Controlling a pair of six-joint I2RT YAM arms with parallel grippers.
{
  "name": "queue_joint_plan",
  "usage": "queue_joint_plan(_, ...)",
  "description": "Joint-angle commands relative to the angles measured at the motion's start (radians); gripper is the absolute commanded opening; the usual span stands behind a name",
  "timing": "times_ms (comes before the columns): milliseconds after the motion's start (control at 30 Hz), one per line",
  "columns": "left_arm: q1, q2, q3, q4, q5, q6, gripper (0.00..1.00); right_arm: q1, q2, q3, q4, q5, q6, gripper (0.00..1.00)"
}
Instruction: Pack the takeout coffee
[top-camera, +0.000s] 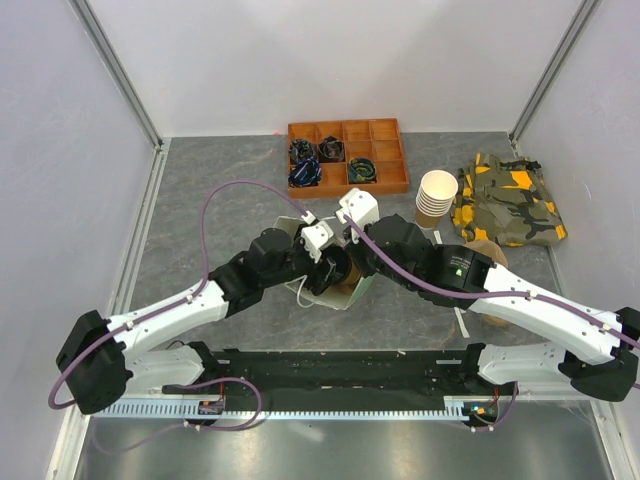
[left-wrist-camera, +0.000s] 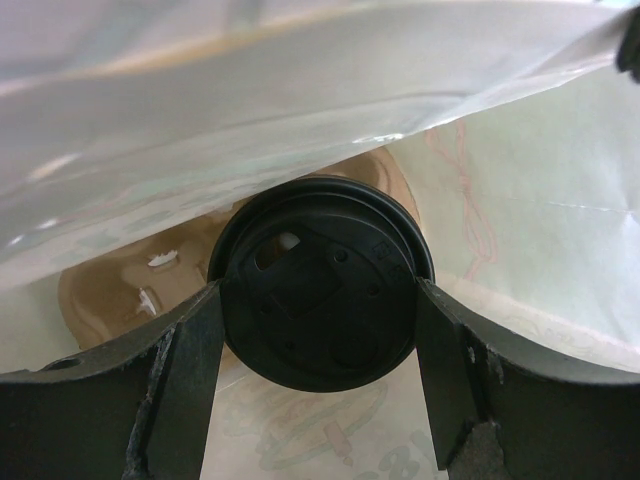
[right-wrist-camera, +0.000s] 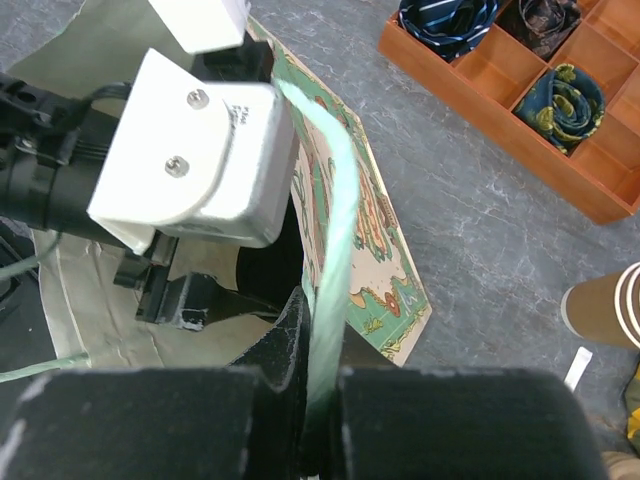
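Observation:
The takeout coffee shows its round black lid in the left wrist view, deep inside a paper bag with a green printed side. My left gripper reaches into the bag, and its fingers press on both sides of the lid. From above, that gripper is half hidden in the bag's mouth. My right gripper is shut on the bag's pale green cord handle. The cup's tan body is mostly hidden behind the lid.
An orange compartment tray with rolled ties stands at the back. A stack of lidless paper cups and a camouflage cloth lie to the right. A brown pulp piece sits partly behind the right arm. Both arms cross over the table's middle.

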Motion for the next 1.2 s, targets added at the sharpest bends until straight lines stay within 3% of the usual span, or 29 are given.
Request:
queue_joint_plan(0, -0.021, 0.035, 0.027, 0.009, -0.066, 0.013, 0.41, -0.012, -0.002, 0.019, 0.000, -0.004, 0.043, 0.00)
queue_joint_plan(400, -0.044, 0.095, 0.112, -0.028, -0.146, 0.074, 0.40, -0.187, -0.002, 0.024, -0.094, -0.243, 0.181, 0.00)
queue_joint_plan(833, -0.076, 0.221, 0.251, -0.138, -0.212, 0.122, 0.40, -0.304, 0.011, 0.059, -0.157, -0.357, 0.186, 0.00)
queue_joint_plan(1167, -0.076, 0.198, 0.374, -0.307, -0.178, 0.128, 0.38, -0.371, 0.034, 0.123, -0.204, -0.604, 0.173, 0.00)
